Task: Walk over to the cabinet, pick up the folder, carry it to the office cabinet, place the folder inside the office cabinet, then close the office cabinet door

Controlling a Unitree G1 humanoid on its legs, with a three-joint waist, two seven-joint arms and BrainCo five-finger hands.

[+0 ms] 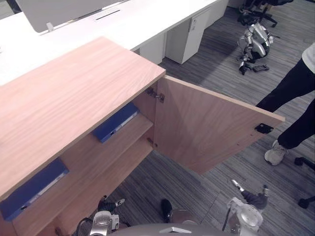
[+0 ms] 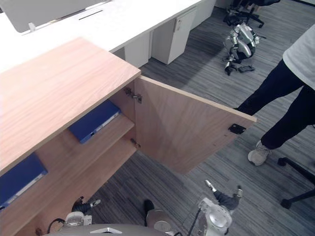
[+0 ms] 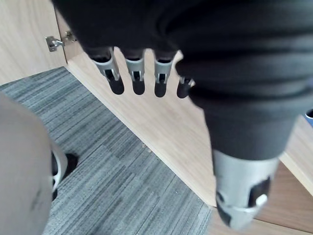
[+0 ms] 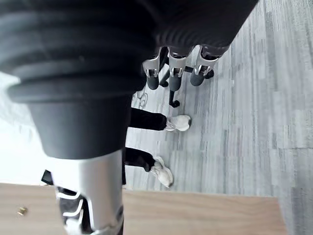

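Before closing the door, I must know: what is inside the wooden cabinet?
Two blue folders lie on its shelf, one near the hinges, one farther left. The cabinet top hides the back.

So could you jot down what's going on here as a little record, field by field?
Cabinet: wooden, door wide open
Blue folder: lying on the shelf, by the hinges
Second blue folder: same shelf, further left
Left hand: open, empty, low by the cabinet's bottom edge
Right hand: open, empty, above the carpet
Person: standing beyond the open door
Left to do: close the door
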